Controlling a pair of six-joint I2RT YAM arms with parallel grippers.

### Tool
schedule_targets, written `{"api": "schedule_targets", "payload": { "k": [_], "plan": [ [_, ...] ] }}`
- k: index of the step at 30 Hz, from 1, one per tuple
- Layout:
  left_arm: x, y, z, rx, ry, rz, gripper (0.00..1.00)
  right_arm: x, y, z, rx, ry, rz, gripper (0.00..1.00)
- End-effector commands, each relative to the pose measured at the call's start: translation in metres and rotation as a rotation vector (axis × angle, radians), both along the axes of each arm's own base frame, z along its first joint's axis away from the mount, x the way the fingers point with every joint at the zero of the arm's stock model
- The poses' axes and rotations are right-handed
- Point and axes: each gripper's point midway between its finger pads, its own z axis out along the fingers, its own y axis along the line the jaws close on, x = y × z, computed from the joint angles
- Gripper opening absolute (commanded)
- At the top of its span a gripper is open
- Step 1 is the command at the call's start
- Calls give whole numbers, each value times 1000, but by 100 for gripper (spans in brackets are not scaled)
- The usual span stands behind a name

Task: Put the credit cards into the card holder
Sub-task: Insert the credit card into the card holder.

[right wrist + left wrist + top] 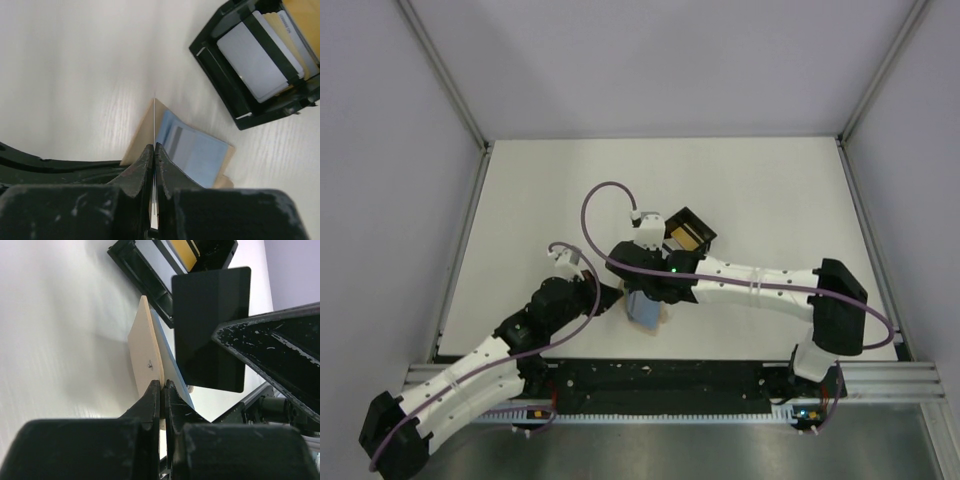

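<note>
Right wrist: tray (212,75) holds pale cards (252,62); right hand (154,147) clamps dark card (212,325), left hand (162,385) card holder (142,345).

There are two arms, the left arm (490,360) and the right arm (750,280). Each carries one gripper, so two in all: the left gripper (162,385) and the right gripper (154,147). There is one table (540,200), one black tray (220,85) and one tan card holder (142,345). Six cards can be counted: one light blue card (200,150), one dark card (212,330), and four in the tray, namely one pale grey card (257,62), one pale yellow card (277,22), one whitish card and one orange card (305,15). Whether more cards stand behind those four cannot be told.
</note>
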Motion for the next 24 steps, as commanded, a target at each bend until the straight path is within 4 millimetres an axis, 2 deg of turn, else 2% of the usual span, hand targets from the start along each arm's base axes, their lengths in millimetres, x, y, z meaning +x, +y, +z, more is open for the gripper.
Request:
{"api": "schedule_targets", "payload": {
  "k": [1, 4, 8, 16, 21, 24],
  "plan": [
    [2, -13, 32, -80, -92, -48, 0, -5, 29, 17, 149, 9, 16, 0],
    [1, -13, 31, -85, -86, -47, 0, -9, 35, 7, 152, 44, 22, 0],
    [1, -13, 30, -87, -85, -44, 0, -8, 27, -3, 128, 40, 1, 0],
    [1, -12, 29, -98, -85, -40, 0, -16, 26, -23, 101, 90, 19, 0],
    [1, -11, 26, -89, -78, -31, 0, -11, 12, -16, 58, 42, 3, 0],
    [6, 1, 9, -53, -19, 54, 0, -8, 2, -11, 40, 12, -10, 0]
  ]
}}
